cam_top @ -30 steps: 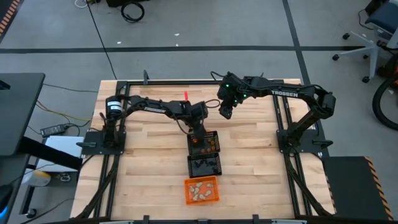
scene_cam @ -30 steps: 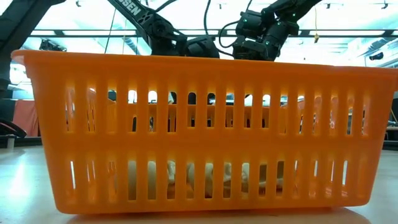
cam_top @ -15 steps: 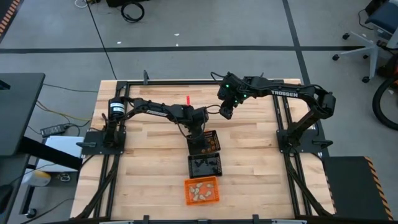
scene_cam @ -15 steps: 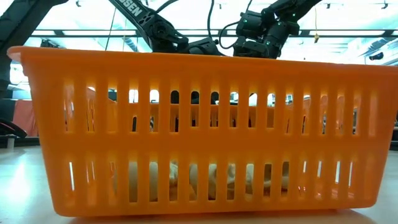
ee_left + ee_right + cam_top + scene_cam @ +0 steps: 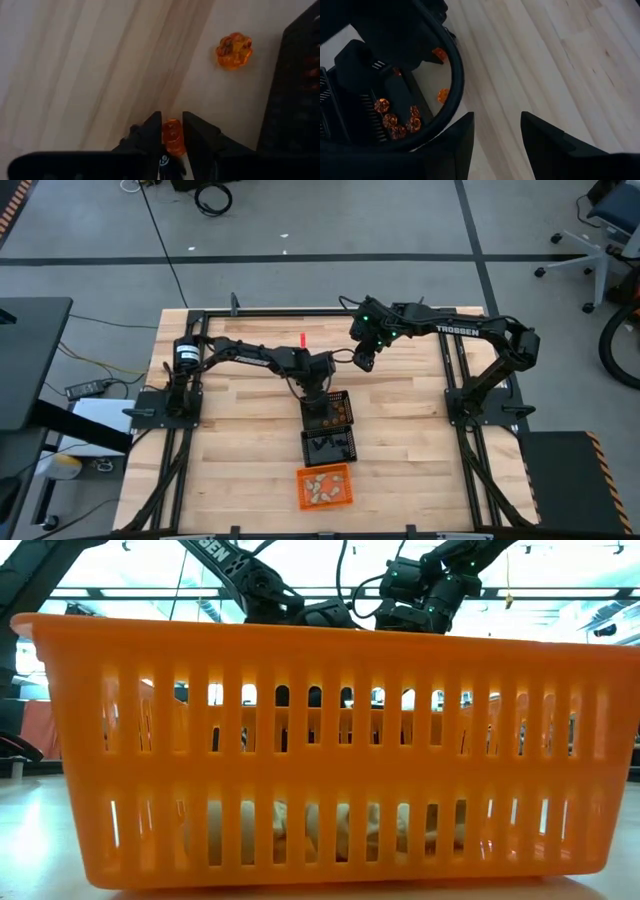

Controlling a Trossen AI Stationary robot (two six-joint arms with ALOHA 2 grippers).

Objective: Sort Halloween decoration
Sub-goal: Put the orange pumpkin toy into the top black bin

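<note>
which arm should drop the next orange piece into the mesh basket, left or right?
Left. Its left gripper is shut on an orange trinket, right beside the black mesh basket holding orange pieces. The right gripper hangs open and empty, farther off over bare table.

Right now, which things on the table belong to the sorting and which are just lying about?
Job:
orange trinket in the left gripper
loose orange trinket on the table
mesh basket of orange trinkets
second mesh basket
orange basket

Lying about:
nothing clear
</note>
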